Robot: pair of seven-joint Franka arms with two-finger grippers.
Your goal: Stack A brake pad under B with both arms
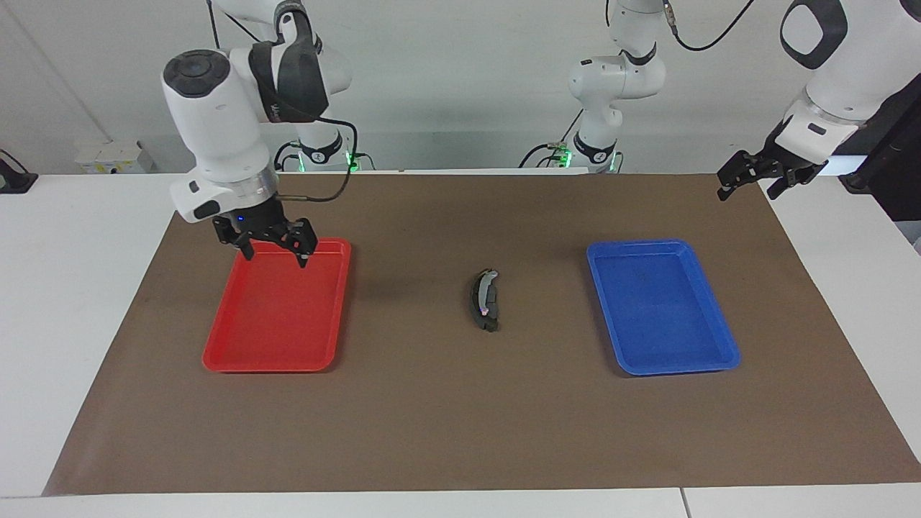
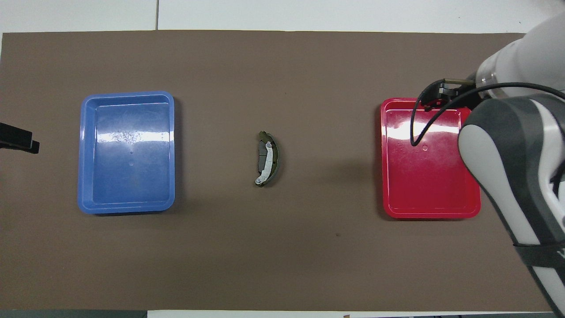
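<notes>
Two pieces lie mid-surface: the long dark arc-shaped brake piece with a silver strip (image 2: pixel 268 160), its long axis twelve to six seen from overhead, and the small flat grey pad (image 2: pixel 262 152), seemingly tucked under it. Your right arm's fingers (image 1: pixel 304 257), spread and empty over the red plastic tray (image 1: pixel 273 338), sit at three o'clock from the pile, nearer than the left arm's fingers (image 1: pixel 723 188), which wait spread at nine. Both views show the right fingers.

Both arms are glossy white with dark grey joint bands and round grey caps. A thin black cable loops off the right arm's wrist, above its black pincer (image 1: pixel 272 244) with a small blue light.
</notes>
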